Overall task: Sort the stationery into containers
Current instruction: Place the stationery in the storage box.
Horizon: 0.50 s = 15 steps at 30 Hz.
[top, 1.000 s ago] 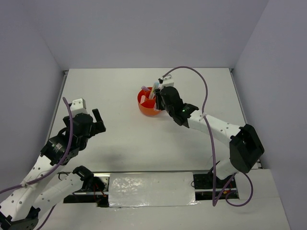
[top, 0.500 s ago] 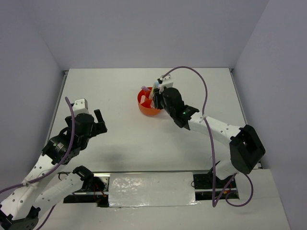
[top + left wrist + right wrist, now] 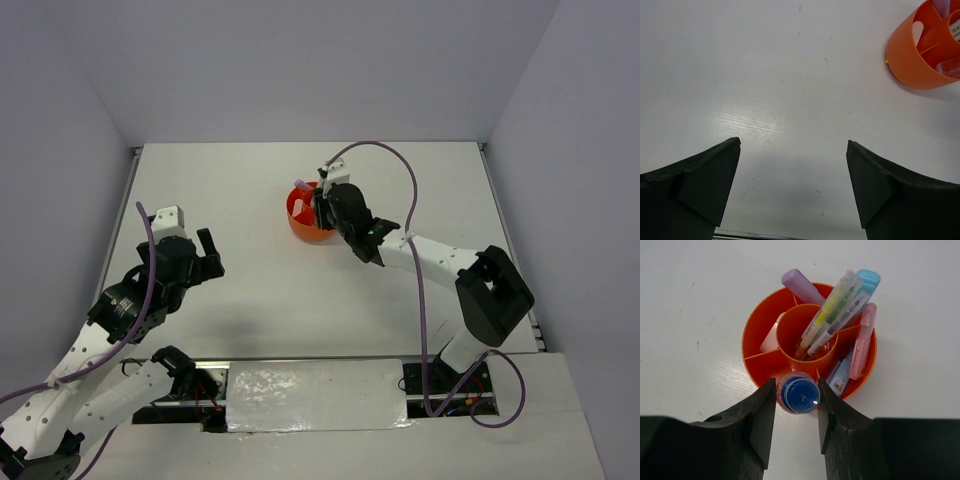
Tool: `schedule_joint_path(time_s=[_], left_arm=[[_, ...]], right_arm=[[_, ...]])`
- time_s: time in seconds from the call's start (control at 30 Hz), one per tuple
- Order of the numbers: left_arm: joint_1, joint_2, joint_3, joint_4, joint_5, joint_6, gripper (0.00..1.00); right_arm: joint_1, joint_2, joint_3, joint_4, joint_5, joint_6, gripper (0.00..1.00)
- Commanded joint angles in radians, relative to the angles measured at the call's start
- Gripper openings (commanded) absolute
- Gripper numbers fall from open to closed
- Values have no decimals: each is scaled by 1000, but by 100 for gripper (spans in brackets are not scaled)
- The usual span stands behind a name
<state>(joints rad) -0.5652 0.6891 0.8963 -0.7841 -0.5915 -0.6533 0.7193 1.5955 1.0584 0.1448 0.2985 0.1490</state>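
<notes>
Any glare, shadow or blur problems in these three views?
Top external: glare on the shiny strip between the bases, soft shadow under the left arm. Left wrist: faint sheen on the table, left pincer dark and featureless. Right wrist: orange organizer sharp; small highlight on the blue-capped tube.

Bright, even, diffuse light falls from above. In the overhead view the white worktop [image 3: 260,290] is almost blown out around the orange organizer [image 3: 300,224], and the walls take a cool lilac tint. A faint, soft shadow lies well to the organizer's near left.

In the left wrist view a pale sheen left of and nearer than the organizer shows the worktop's fine ribbing. The left tool [image 3: 793,143] is dark, soft-edged and out of focus.

In the right wrist view the organizer is sharp, with a thin grey shadow along its near side. The blue-capped tube [image 3: 799,395] carries a small glint, and the right tool [image 3: 796,387] is nearly black.
</notes>
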Motion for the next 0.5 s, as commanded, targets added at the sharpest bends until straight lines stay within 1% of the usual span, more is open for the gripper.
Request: schedule_joint_path(time_s=[0.0, 0.1, 0.13, 0.17, 0.2, 0.23, 0.3, 0.37, 0.4, 0.47], left_arm=[[5, -10, -2, 37, 15, 26, 99], [5, -11, -5, 43, 24, 32, 99], [5, -8, -4, 45, 25, 34, 99], [5, -8, -4, 46, 30, 35, 99], [5, -7, -5, 46, 32, 37, 99], [5, -5, -5, 48, 32, 38, 99], [5, -2, -5, 49, 36, 40, 99], [5, 0, -4, 51, 38, 41, 99], [5, 0, -4, 49, 38, 41, 99], [5, 0, -3, 49, 39, 41, 99]], right_arm=[[-4, 26, 26, 67, -13, -19, 13], [-4, 46, 25, 81, -35, -29, 18], [-4, 55, 29, 79, -35, -28, 27], [-3, 58, 31, 72, -36, -22, 33], [-4, 61, 38, 68, -35, -22, 42], [-4, 64, 41, 65, -35, -20, 47], [-4, 64, 52, 56, -36, -20, 52], [-3, 58, 61, 38, -41, -22, 53], [-3, 52, 61, 35, -42, -26, 63], [-4, 28, 61, 30, -56, -28, 69]])
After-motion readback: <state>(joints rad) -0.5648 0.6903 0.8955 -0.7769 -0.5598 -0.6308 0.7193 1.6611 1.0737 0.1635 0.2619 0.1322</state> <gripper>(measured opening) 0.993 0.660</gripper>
